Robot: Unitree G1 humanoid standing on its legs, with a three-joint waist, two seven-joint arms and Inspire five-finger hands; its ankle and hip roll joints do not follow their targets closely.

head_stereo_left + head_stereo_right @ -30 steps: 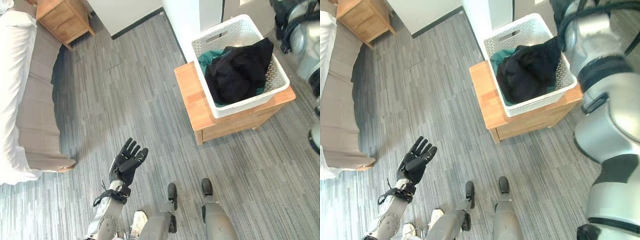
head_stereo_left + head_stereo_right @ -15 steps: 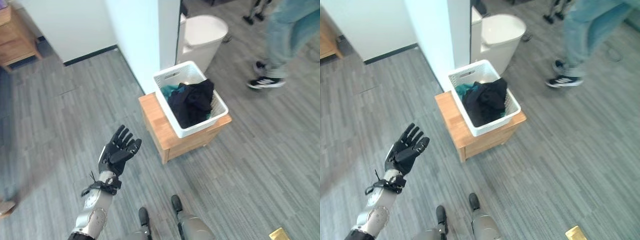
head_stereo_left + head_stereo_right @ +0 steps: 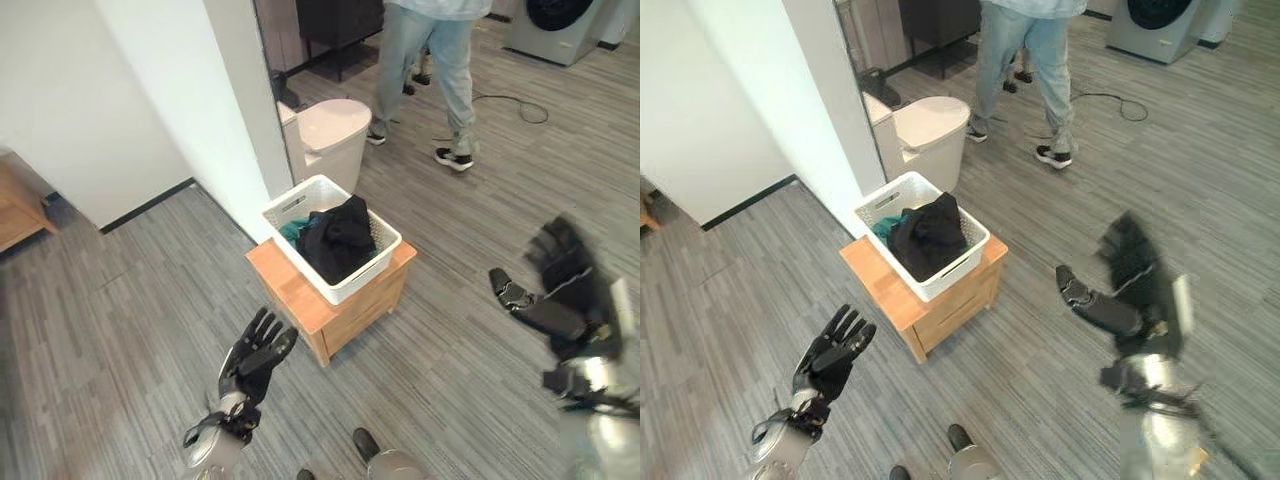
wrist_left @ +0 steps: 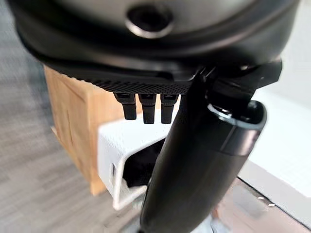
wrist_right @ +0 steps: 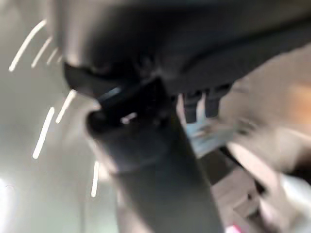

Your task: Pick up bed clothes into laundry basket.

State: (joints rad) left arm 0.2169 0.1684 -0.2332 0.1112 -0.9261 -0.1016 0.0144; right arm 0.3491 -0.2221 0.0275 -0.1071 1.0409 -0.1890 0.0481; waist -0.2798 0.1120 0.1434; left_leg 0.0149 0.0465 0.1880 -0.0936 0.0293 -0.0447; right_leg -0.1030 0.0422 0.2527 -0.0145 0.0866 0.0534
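I see a white basket sitting on a small wooden bench in the middle of a grey floor, beside a white wall corner. Dark clothes are heaped inside it, with a bit of teal cloth at the far left end; the dark heap rises over the far right rim.

My left hand hovers near me, left of the bench, fingers spread and holding nothing. My right hand is raised well to the right, fingers loose and empty (it is blurred, but I see nothing in it).

A person stands far off by a pale bin.

I judge the cloth to be soft, light and limp, so it would sag and trail. I would pinch a bunched fold near the middle of the heap rather than an edge.
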